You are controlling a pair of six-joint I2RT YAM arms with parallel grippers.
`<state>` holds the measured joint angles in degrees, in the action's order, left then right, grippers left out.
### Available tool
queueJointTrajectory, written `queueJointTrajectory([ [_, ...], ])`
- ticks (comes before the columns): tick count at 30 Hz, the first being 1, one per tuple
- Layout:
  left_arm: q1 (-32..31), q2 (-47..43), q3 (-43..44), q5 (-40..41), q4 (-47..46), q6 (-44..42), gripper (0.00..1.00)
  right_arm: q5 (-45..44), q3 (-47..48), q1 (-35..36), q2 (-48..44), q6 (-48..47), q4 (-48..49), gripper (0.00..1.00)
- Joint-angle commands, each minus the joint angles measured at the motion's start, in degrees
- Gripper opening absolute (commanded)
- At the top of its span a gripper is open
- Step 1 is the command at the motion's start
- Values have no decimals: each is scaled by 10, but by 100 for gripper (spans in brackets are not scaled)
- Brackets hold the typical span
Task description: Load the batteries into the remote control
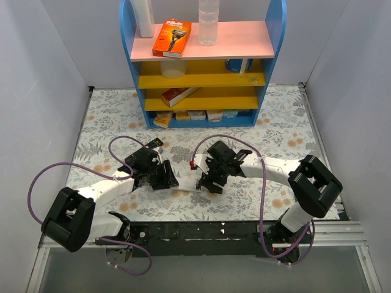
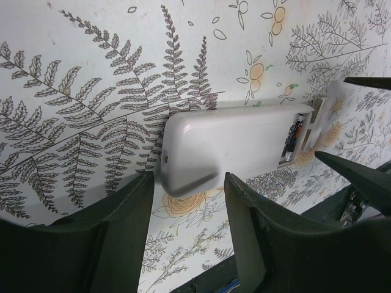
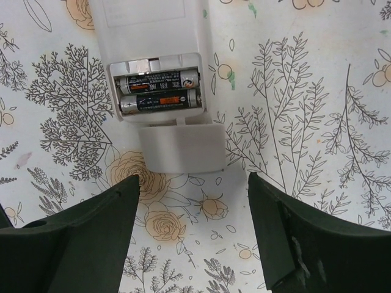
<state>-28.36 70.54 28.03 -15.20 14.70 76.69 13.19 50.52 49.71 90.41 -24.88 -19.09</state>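
remote control lies back-up, flat on the floral mat; its compartment is uncovered at one end; two batteries are seated in it, side by side, lying across the remote's width; both touch each other and the compartment walls.

battery cover lies flat on the mat just past that same end of the remote; its tab reaches the compartment edge; cannot tell if it's still hooked in or only resting against it.

right gripper hangs over the mat just beyond the cover, on the compartment end of the remote; fingers spread wide, released, nothing between them but mat; not touching cover or remote.

left gripper sits at the opposite, closed end of the remote; fingers apart, tips straddling the near corner of that end; mat shows in the gap, no clamp on the remote body; whether a tip actually touches the casing I cannot tell.

in the top view the remote is bracketed by the two grippers, one at each end; shelf stands well beyond the remote; a black remote lies beyond it on the left-arm side, partly hidden by that arm.
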Motion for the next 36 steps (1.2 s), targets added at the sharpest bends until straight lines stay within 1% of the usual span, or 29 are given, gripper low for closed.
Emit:
queueJointTrajectory([
  [1,-1,6,11,30,27,-14,50,9,12,7,12,-10,24,79],
  [10,-1,7,12,31,28,-14,50,-13,5,21,26,3,36,77],
  [13,-1,7,12,31,28,-14,50,-21,3,25,28,5,40,74],
  [19,-1,6,12,31,28,-14,50,-24,7,30,25,4,30,65],
  [20,-1,6,12,31,28,-13,50,-24,8,31,23,4,26,60],
  [23,0,5,12,31,28,-13,50,-23,17,33,21,-1,13,54],
  [36,-1,5,12,28,26,-12,50,-44,75,51,-1,-4,-38,51],
])
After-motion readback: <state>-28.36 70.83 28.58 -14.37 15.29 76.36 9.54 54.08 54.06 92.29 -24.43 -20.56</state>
